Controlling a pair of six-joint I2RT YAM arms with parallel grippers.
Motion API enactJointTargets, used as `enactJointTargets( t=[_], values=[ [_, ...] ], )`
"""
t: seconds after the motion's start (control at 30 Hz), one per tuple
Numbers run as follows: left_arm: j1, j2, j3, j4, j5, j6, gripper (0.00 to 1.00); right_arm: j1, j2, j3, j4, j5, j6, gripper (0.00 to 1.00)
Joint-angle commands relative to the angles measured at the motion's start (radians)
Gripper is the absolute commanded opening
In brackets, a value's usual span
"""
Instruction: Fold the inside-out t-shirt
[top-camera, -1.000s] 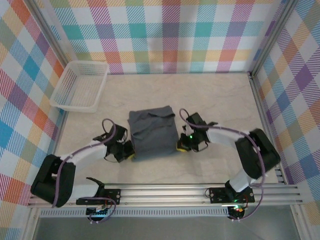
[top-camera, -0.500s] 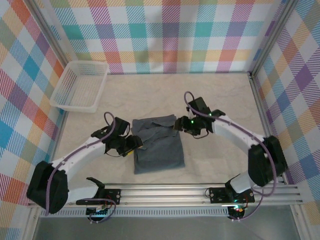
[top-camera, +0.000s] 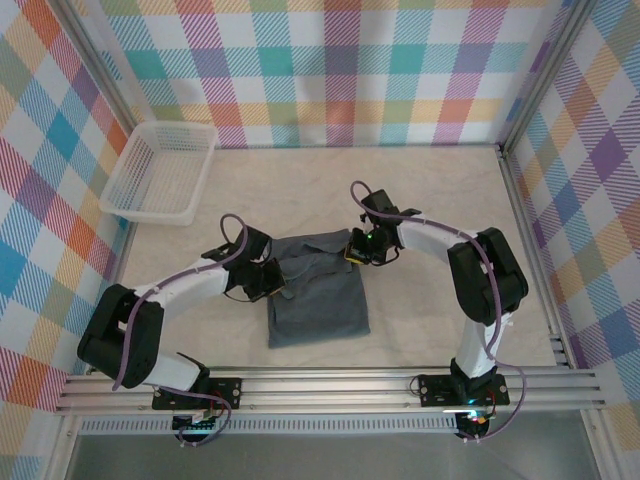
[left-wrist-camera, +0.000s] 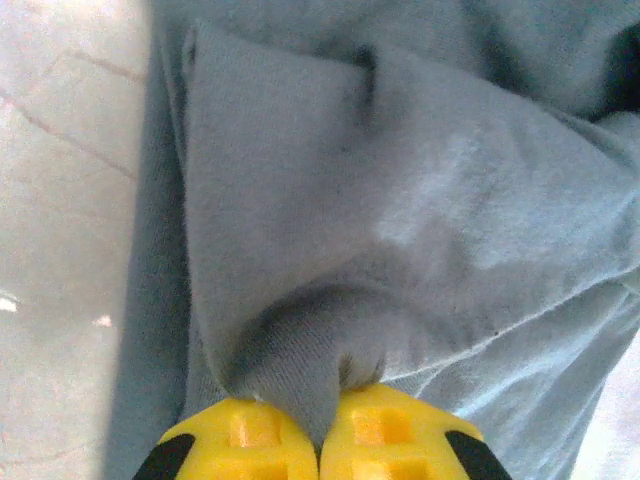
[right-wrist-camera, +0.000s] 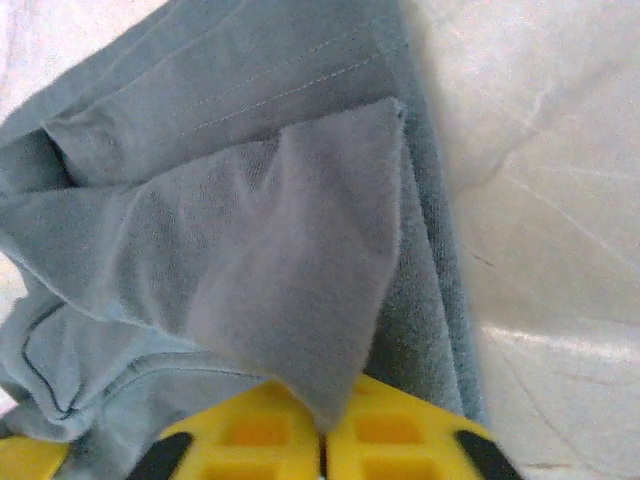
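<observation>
I am holding the shirt (top-camera: 318, 292) at two points, one per arm. The shirt is lying on the table (top-camera: 450, 200) between the arms as a rough, partly folded rectangle, its far end rumpled and its near end flat. The left claw (top-camera: 273, 285) is clamping a pinch of cloth at the far-left edge; in the left wrist view a ridge of fabric is running down between the closed yellow tips. The right claw (top-camera: 356, 250) is clamping the far-right corner, where a flap of the top layer is tapering into the shut tips. I am gripping both far corners, I judge, so that the layer lifts evenly and can be carried over without skewing. The basket (top-camera: 160, 172) is standing well apart at the far left, taking no part in this step.
</observation>
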Motion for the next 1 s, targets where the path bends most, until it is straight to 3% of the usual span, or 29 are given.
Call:
enactJointTargets(
  t=[0.0,0.2,0.33,0.4,0.53,0.67,0.83,0.97],
  values=[
    [0.016,-0.016,0.042,-0.008,-0.020,-0.012,0.00,0.004,-0.055,0.007,-0.018,-0.048,0.008,0.00],
    [0.095,-0.046,0.101,-0.023,-0.082,-0.048,0.00,0.002,-0.039,0.085,-0.034,-0.117,0.071,0.00],
    [0.181,0.038,0.144,0.048,-0.088,-0.080,0.00,-0.040,0.072,0.199,-0.049,-0.106,0.145,0.00],
    [0.223,0.111,0.169,0.138,-0.074,-0.094,0.05,-0.071,0.159,0.267,-0.025,-0.139,0.168,0.00],
    [0.282,0.280,0.264,0.220,-0.033,-0.091,0.32,-0.101,0.327,0.459,-0.082,-0.166,0.106,0.19],
    [0.346,0.369,0.335,0.237,-0.029,-0.094,0.49,-0.143,0.367,0.561,-0.122,-0.184,0.030,0.36],
    [0.399,0.285,0.316,0.181,-0.083,-0.016,0.57,-0.182,0.246,0.488,-0.162,-0.111,-0.109,0.55],
    [0.373,0.230,0.291,0.095,-0.064,0.087,0.58,-0.183,0.178,0.327,-0.108,-0.097,-0.166,0.58]
  ],
)
